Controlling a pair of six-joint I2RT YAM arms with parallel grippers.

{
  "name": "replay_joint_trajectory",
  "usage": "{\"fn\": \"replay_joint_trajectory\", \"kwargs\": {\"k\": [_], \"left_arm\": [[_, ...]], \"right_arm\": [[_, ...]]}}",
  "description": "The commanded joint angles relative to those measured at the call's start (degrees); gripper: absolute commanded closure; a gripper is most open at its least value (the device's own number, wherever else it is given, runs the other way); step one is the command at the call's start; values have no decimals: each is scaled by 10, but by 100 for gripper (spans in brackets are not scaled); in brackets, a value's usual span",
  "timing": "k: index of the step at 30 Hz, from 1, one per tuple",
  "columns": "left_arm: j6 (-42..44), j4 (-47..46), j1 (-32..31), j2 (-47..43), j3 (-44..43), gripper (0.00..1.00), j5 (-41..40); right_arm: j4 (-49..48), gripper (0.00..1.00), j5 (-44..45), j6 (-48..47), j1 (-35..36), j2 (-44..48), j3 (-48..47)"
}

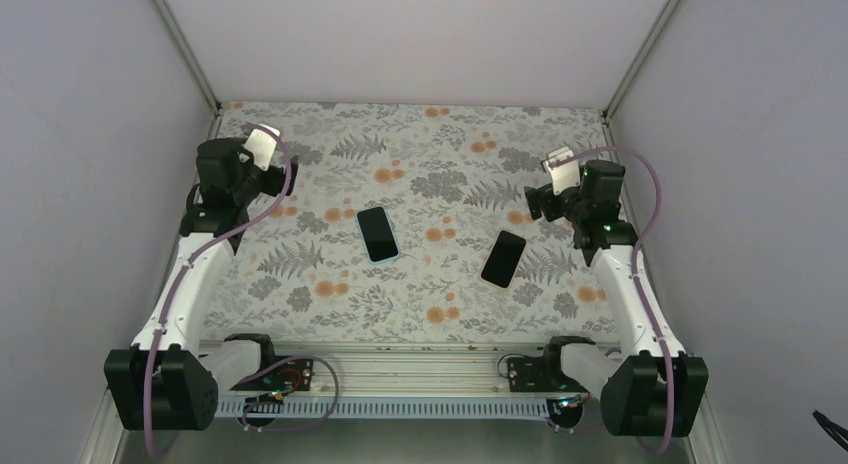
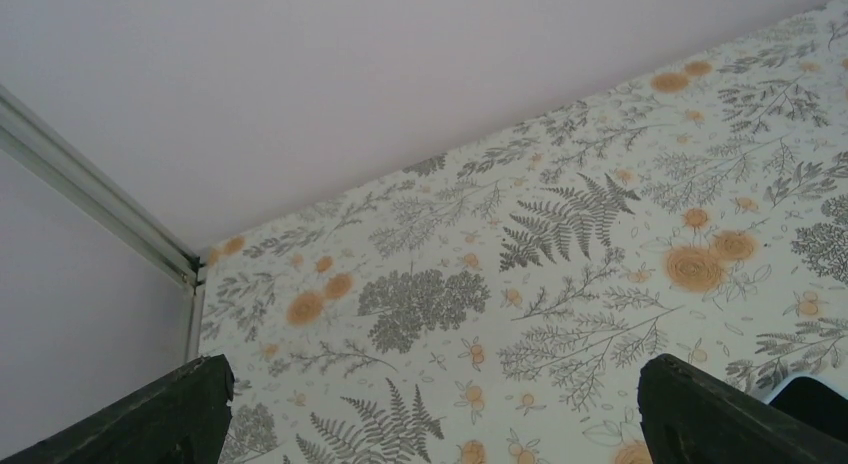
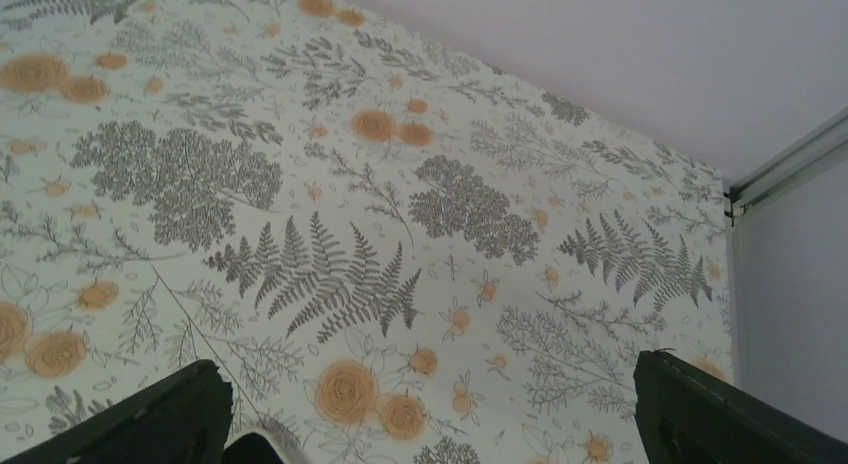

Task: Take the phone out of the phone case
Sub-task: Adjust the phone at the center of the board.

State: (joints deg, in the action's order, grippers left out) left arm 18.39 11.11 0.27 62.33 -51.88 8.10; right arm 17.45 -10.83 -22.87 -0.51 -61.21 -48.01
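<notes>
A dark phone with a light blue case rim (image 1: 378, 233) lies flat at mid-table. A plain black phone (image 1: 503, 258) lies flat to its right, tilted. My left gripper (image 1: 283, 171) hovers at the far left, open and empty, well left of both. My right gripper (image 1: 535, 201) hovers at the far right, open and empty, just beyond the black phone. In the left wrist view my gripper (image 2: 430, 419) is wide open over bare cloth, with a dark pale-rimmed corner (image 2: 812, 396) at the bottom right. In the right wrist view my gripper (image 3: 430, 419) is wide open, with a dark pale-rimmed corner (image 3: 250, 450) at the bottom.
The table is covered with a floral cloth (image 1: 430, 144). Plain walls close it in at the back (image 1: 420, 44), left and right. A metal rail (image 1: 400, 369) with both arm bases runs along the near edge.
</notes>
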Motion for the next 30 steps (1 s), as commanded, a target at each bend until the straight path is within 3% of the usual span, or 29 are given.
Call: {"fn": "replay_joint_trajectory", "kwargs": {"k": [1,7,11,15,17,19,20,30], "left_arm": [[-4,16,4,-21,-5,0,-6],[2,27,4,-27,-10,0,-6],[29,47,5,-16,-18,0,-15],[65,86,3,-5,-29,0,10],[86,95,2,-2,-24,0,24],[103,97,2,0,-16,0,29],[107,100,2,2,-14,0,31],[116,108,1,26,-5,0,64]], "right_arm": [[33,0,16,-26,-6,18,0],[106,2,55,-73,-6,-3,-6],[208,22,52,-120,-6,-33,-4],[273,33,74,-139,-5,-57,13],[277,51,79,-147,-5,-69,27],[269,91,88,-147,-5,-91,37],[263,96,93,-142,-5,-104,39],[224,97,75,-127,16,-231,34]]}}
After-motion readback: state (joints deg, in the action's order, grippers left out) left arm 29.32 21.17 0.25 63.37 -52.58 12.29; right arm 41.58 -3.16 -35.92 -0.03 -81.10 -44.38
